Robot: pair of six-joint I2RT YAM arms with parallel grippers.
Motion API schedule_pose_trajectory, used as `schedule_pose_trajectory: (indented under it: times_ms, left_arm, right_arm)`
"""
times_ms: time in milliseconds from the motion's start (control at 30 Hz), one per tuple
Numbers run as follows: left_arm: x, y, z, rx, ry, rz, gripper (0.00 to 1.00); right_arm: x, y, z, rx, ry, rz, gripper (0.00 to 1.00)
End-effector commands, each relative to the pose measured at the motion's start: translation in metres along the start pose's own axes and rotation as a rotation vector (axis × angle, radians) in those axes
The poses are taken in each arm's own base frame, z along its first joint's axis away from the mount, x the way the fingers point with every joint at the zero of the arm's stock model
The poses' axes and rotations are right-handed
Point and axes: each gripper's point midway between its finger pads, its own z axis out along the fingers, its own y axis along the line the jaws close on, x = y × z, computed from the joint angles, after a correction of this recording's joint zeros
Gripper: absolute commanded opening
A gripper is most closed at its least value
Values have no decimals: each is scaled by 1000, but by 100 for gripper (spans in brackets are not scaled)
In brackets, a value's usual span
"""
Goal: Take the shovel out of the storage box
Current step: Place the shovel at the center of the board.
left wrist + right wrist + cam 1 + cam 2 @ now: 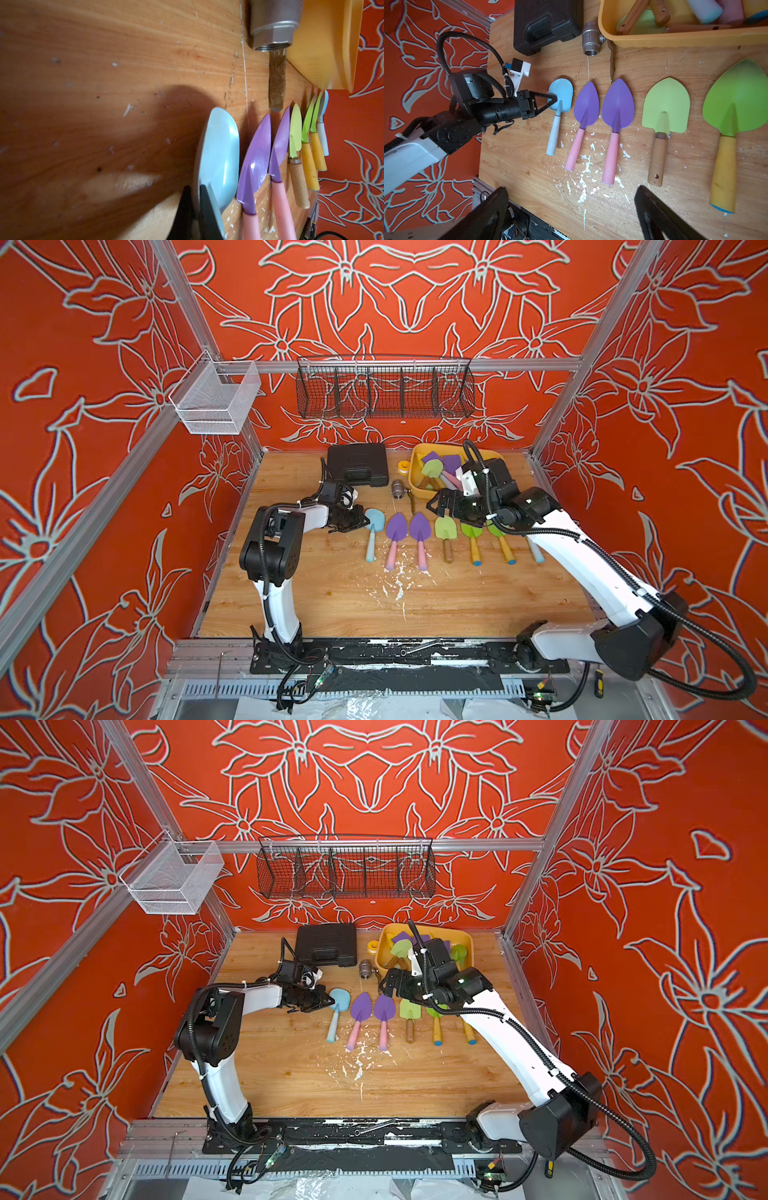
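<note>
Shovels (pixel 432 467) in the yellow storage box (pixel 414 480) look light, stiff and smooth, best grabbed by a handle (pixel 631 17); the right gripper (pixel 572 193) hangs wide open nearby, and the left gripper (pixel 553 99) pinches the blue shovel (pixel 562 93).

Both top views: high at the front, far off, looking down & back over the whole bench (pixel 340 605); near-same view, shifted sideways. L wrist cam: v. close, low over the bench, looking out past the left pincer (pixel 195 188) tips to the blue shovel (pixel 220 149), valve (pixel 274 22) & box (pixel 320 41) beyond. R wrist cam: higher, facing down between the right pincer (pixel 571 188) fingers. Both wrist cams share blue shovel, purple shovels (pixel 586 104), valve, box edge; R one also takes in the left pincer.
</note>
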Motion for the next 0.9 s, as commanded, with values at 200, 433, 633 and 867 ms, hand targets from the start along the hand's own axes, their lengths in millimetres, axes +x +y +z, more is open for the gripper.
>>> schedule_pose_trajectory:
  times_ms: [200, 433, 633, 867]
  left_arm:
    - [-2, 1, 5, 20, 9, 18, 15]
    - [0, 5, 2, -10, 1, 17, 25]
    - [-2, 10, -5, -42, -17, 2, 50]
    - [-24, 23, -49, -111, -127, -49, 77]
  right_arm:
    - [3, -5, -5, 12, -1, 22, 97]
    - [5, -7, -5, 16, 0, 27, 97]
    - [5, -8, -6, 20, -5, 23, 97]
    - [3, -9, -11, 29, -14, 18, 97]
